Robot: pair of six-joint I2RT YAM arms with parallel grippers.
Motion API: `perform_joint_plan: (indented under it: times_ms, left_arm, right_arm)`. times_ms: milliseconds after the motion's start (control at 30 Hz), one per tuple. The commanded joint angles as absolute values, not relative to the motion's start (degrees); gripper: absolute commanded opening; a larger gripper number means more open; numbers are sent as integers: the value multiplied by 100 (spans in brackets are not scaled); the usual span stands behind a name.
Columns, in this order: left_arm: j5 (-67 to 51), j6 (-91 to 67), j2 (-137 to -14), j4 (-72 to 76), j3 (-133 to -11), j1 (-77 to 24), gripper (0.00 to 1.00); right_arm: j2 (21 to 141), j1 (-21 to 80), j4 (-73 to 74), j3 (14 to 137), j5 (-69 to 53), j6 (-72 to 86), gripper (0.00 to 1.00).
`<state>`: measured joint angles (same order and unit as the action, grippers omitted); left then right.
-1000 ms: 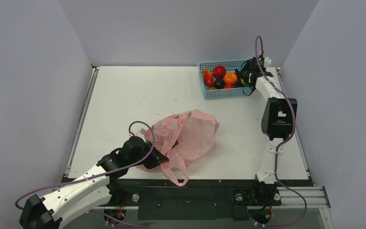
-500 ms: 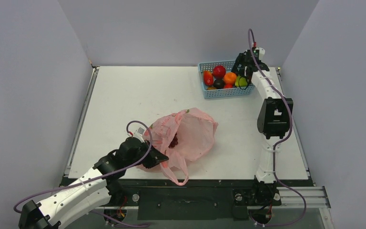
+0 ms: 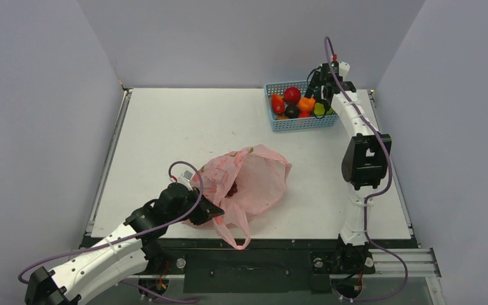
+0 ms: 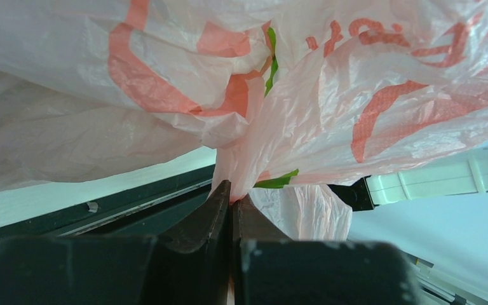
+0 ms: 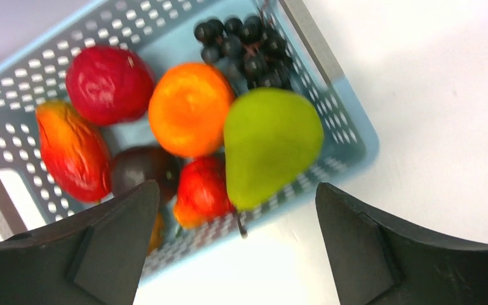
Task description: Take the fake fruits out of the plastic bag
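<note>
Table (image 3: 165,140): one white top, carrying everything below
Plastic bag (image 3: 257,181): one, pink and translucent, slumped near the front edge left of centre, well apart from the basket; one loop handle trails toward the near edge
Basket (image 3: 286,124): one, light blue mesh, at the far right corner
Left gripper (image 4: 232,194): jaws pressed together on a gathered fold of the plastic bag, pinching it at the bag's near left side
Right gripper (image 5: 236,187): hangs over the basket with jaws spread wide, holding nothing
Pear (image 5: 270,146): one, yellow-green, lying free in the basket against its right wall
Other fruit in the basket: one orange (image 5: 189,109), one round red (image 5: 109,84), one long red-orange (image 5: 70,152), one dark round (image 5: 143,168), one small red (image 5: 203,190), one dark grape bunch (image 5: 244,41); seven with the pear, a further one perhaps hidden
Fruit in the bag: one dark red shape (image 3: 232,189) at the mouth; any others cannot be told
Step in hand: judged the drop-off into the basket, about done
Next move: right arm must cross to the bag mouth and reach in while the left pinch steadies the film
</note>
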<state>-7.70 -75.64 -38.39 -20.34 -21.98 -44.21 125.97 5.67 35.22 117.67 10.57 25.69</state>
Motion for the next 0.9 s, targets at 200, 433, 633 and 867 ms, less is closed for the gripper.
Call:
perform_joint_plan:
  times_ms: [200, 433, 633, 867]
  left_arm:
    - [-734, -7531, -3644, -1768, -2158, -4431, 0]
    - [-837, -7407, -3749, -1736, -2250, -4430, 0]
    - [-922, -7271, -3938, -1669, -2373, -4431, 0]
    - [-929, -7071, -4019, -1808, -2565, -4431, 0]
  right_arm:
    - [10213, 753, 3873, 9695, 52, 3448, 89]
    - [8849, 678, 3470, 7689, -2576, 4305, 89]
    - [7151, 706, 3289, 6155, -3113, 4651, 89]
    - [5396, 1122, 4333, 4745, -2522, 4584, 88]
